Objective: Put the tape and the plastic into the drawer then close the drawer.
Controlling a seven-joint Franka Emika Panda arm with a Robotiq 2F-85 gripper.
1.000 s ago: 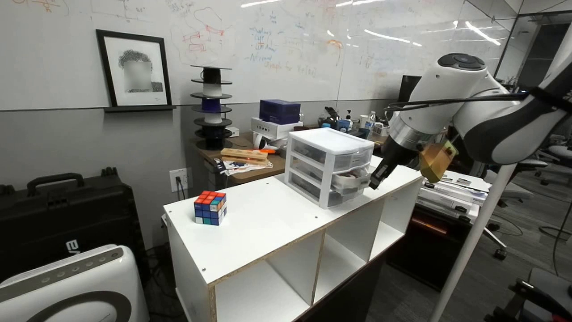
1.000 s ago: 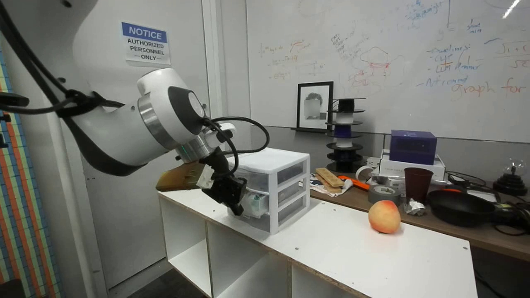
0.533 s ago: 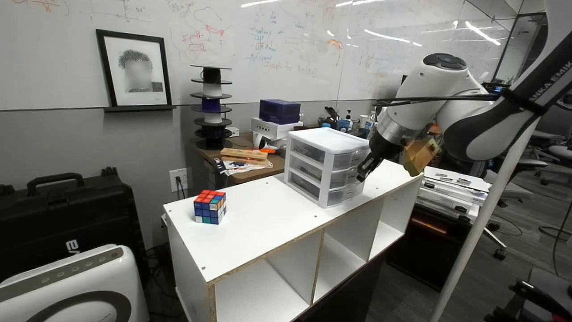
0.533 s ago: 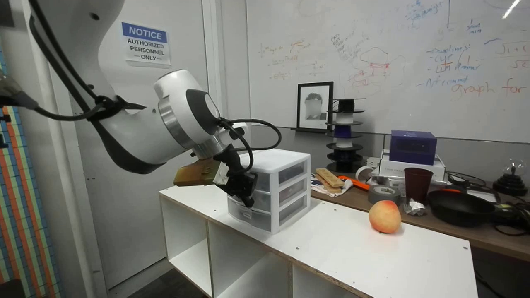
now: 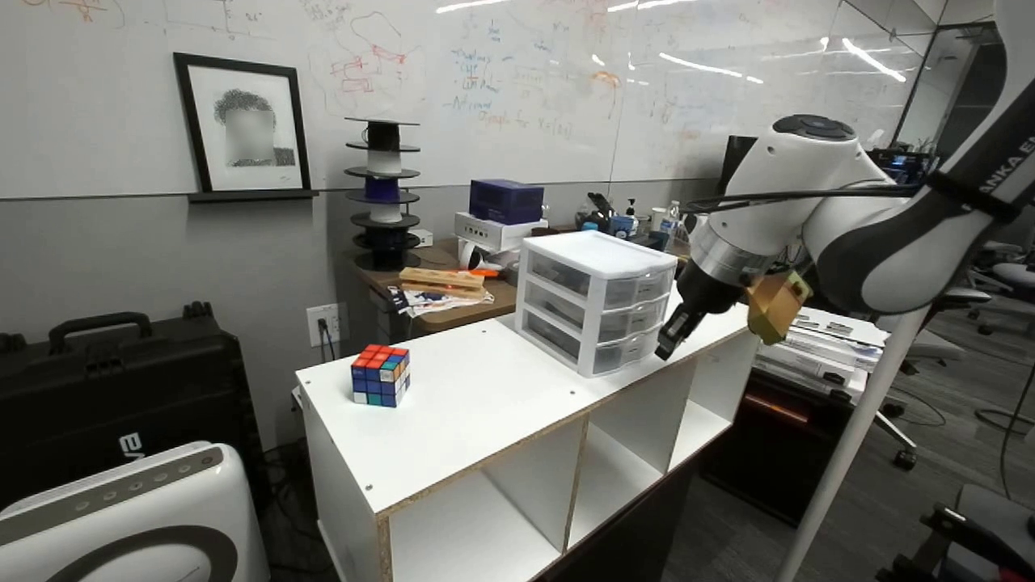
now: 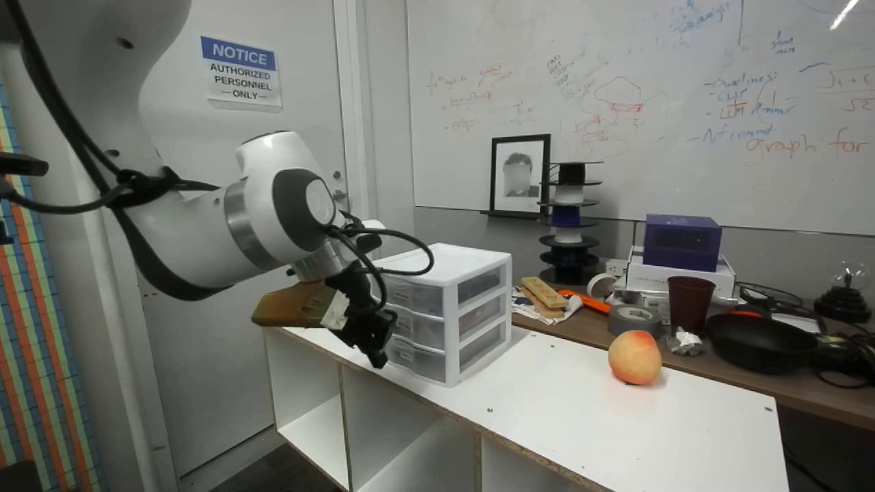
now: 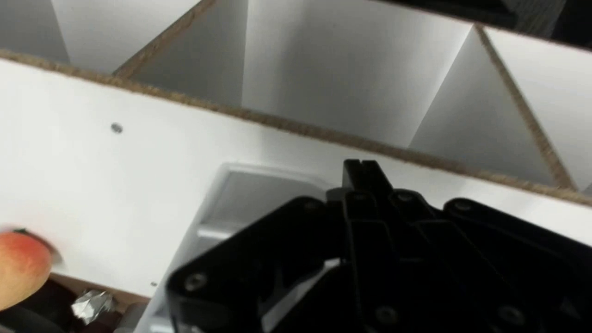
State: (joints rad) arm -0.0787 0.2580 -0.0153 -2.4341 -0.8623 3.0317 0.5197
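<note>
Three drawers (image 5: 634, 321), murky inside, sit closed in the white unit (image 5: 598, 254)

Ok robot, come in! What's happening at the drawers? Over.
End effector: shut, holding nothing. All three drawers look pushed in; can't tell what's inside. In the way: only the end effector, close in front.

Door sign (image 6: 240, 72): "NOTICE AUTHORIZED PERSONNEL ONLY"; whiteboard (image 6: 639, 113): "graph for"; arm (image 5: 865, 230): "ANKA".
</note>
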